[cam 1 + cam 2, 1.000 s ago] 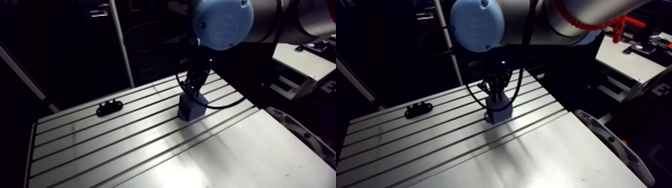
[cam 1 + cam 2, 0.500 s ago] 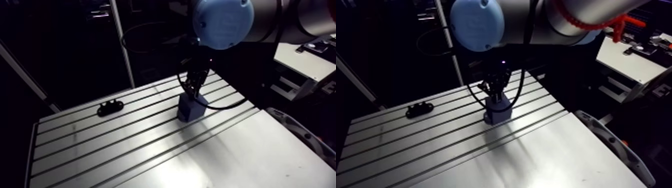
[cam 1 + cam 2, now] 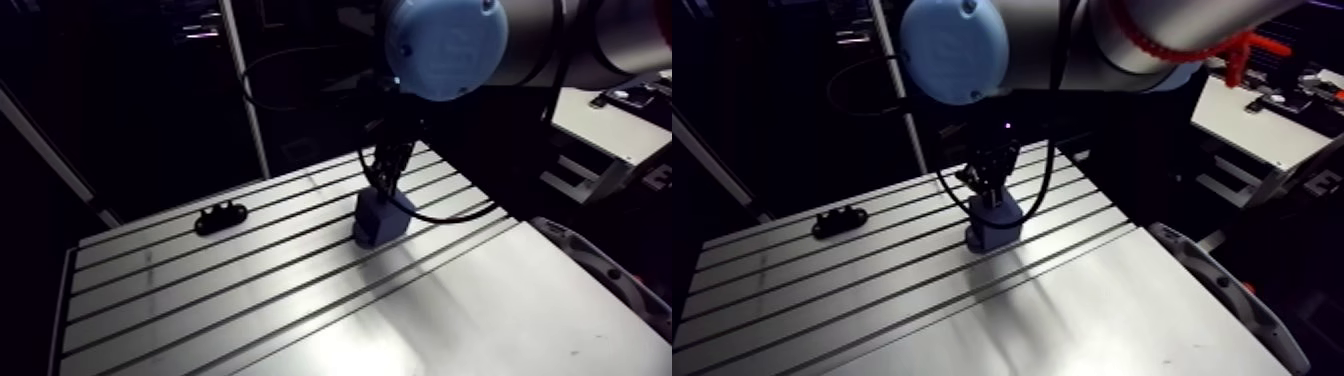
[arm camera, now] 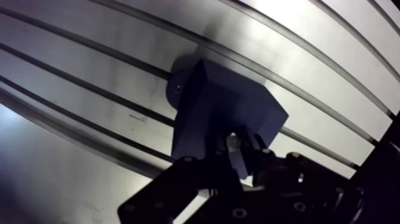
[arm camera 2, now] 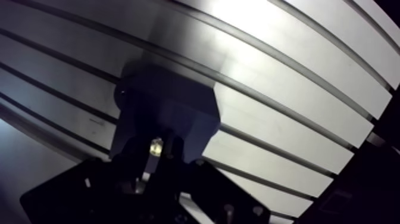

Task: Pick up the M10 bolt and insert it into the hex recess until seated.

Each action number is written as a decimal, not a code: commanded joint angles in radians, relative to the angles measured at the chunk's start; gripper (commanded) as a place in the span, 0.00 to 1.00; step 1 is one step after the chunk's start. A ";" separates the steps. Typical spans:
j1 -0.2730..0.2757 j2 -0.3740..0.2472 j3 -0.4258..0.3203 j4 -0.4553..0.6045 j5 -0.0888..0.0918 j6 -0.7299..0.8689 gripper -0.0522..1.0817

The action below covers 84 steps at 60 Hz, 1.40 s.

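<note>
A blue block [image 4: 221, 112] stands on the slotted aluminium table [image 3: 250, 300], near its far side. In the arm view my gripper [image 3: 990, 193] comes straight down onto the top of the block [image 3: 992, 228]. The wrist view shows a small shiny bolt [image 5: 156, 146] held between the dark fingers [image 4: 209, 159], right at the block's upper face. My gripper [image 4: 236, 154] is shut on the bolt. Its fingers and the bolt hide the recess in the block.
A small black bracket [image 3: 220, 215] lies on the table towards the far left. A grey curved part [image 3: 1217, 275] runs along just beyond the table's right edge. Bare slotted surface spreads in front of the block.
The whole arm view has shifted slightly. The gripper stays over the blue block with the bolt in it; both have moved slightly towards the front left.
</note>
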 commanded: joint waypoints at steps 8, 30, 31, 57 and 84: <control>0.000 0.000 0.005 0.000 -0.001 -0.020 0.74; -0.001 0.000 0.010 -0.001 0.001 -0.024 0.74; -0.001 0.000 0.010 -0.001 0.001 -0.024 0.74; 0.000 0.000 0.009 -0.004 0.002 -0.043 0.74; -0.005 0.000 0.009 -0.006 0.021 -0.112 0.74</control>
